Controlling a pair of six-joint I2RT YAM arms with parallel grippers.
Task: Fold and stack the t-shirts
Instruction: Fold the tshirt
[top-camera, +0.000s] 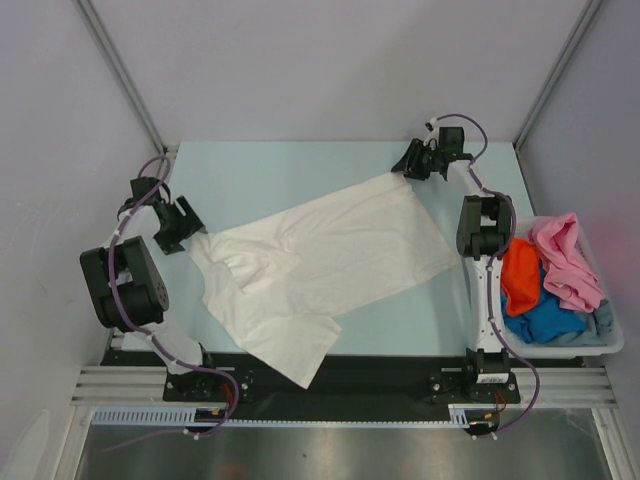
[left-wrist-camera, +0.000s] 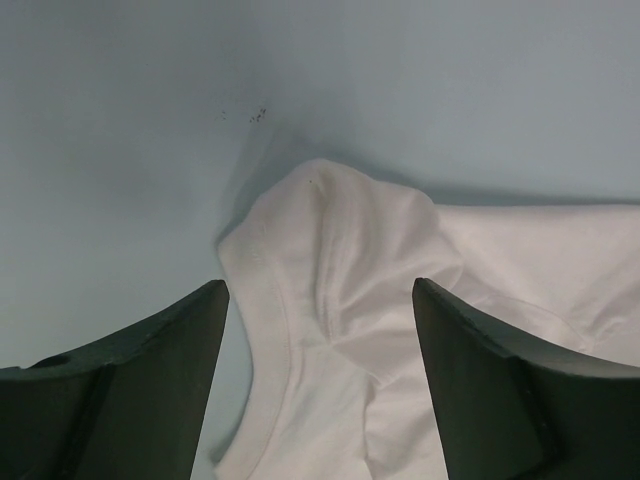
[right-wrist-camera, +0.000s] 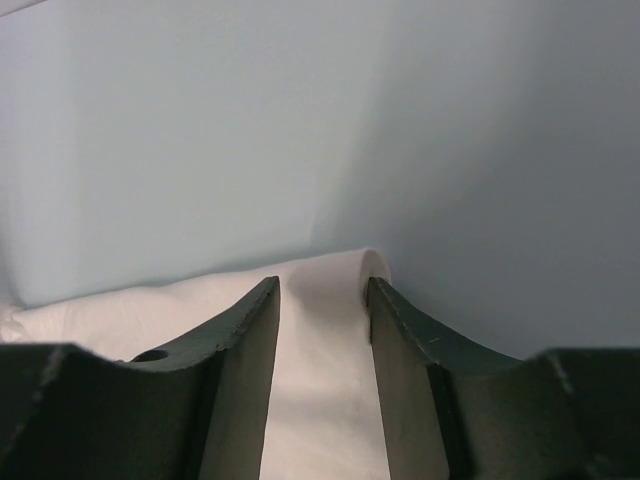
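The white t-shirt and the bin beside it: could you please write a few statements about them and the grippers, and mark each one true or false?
1. The white t-shirt lies spread out on the table. True.
2. The bin has nothing in it. False: it holds a pink t-shirt, an orange t-shirt and a blue t-shirt.
3. The left gripper stands open, with an edge of the white t-shirt between its jaws. True.
4. The right gripper hangs over the bin. False: it is at the far right corner of the white t-shirt, with one jaw on either side of the cloth.
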